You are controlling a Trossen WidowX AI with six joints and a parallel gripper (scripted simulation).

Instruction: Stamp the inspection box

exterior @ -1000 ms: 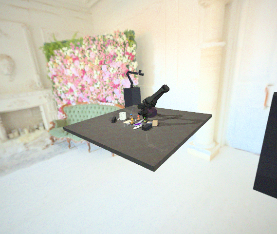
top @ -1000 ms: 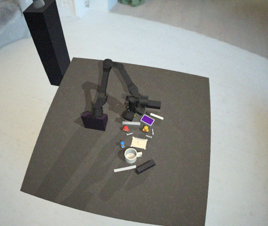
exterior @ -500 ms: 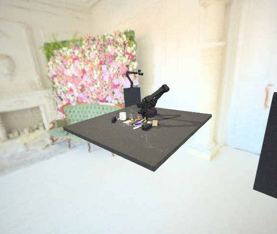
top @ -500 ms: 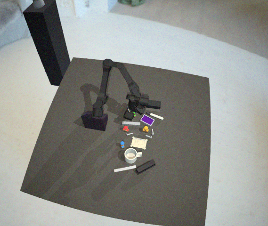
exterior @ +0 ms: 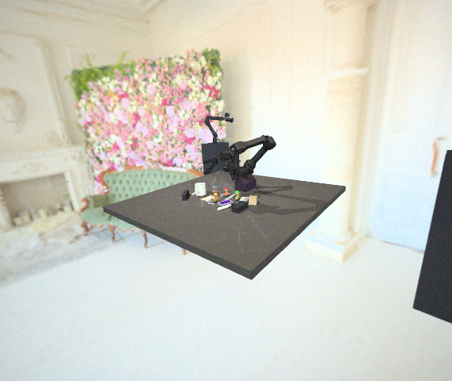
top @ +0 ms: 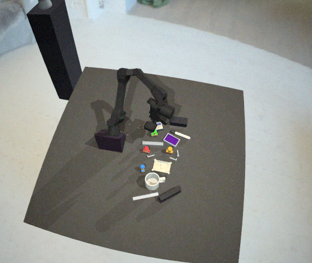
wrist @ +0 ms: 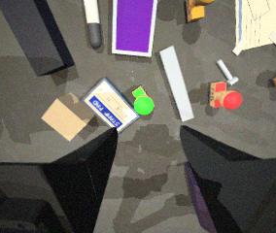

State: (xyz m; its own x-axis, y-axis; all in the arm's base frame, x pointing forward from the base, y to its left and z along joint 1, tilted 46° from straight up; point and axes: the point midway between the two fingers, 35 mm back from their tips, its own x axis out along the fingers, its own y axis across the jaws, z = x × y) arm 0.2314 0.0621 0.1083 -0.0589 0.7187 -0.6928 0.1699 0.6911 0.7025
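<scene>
The green-knobbed PASS stamp [wrist: 143, 104] [top: 154, 133] stands upright on the dark bench, touching the right corner of the white stamp-pad lid with its blue strip. My gripper [wrist: 148, 131] [top: 156, 122] is open and empty, with its fingers spread above the bench just short of the stamp and not touching it. The purple ink pad [wrist: 134, 24] [top: 171, 139] lies beyond the lid and stamp. Whether there is a print in the card's box is too small to tell.
Around the stamp are a grey bar [wrist: 176, 83], a red stamp [wrist: 225, 97], an orange stamp [wrist: 196, 7], a blue stamp [top: 142, 167], a marker [wrist: 91, 21], a black box [wrist: 33, 36] and a tan block [wrist: 65, 118]. The card and mug [top: 152, 181] lie farther off.
</scene>
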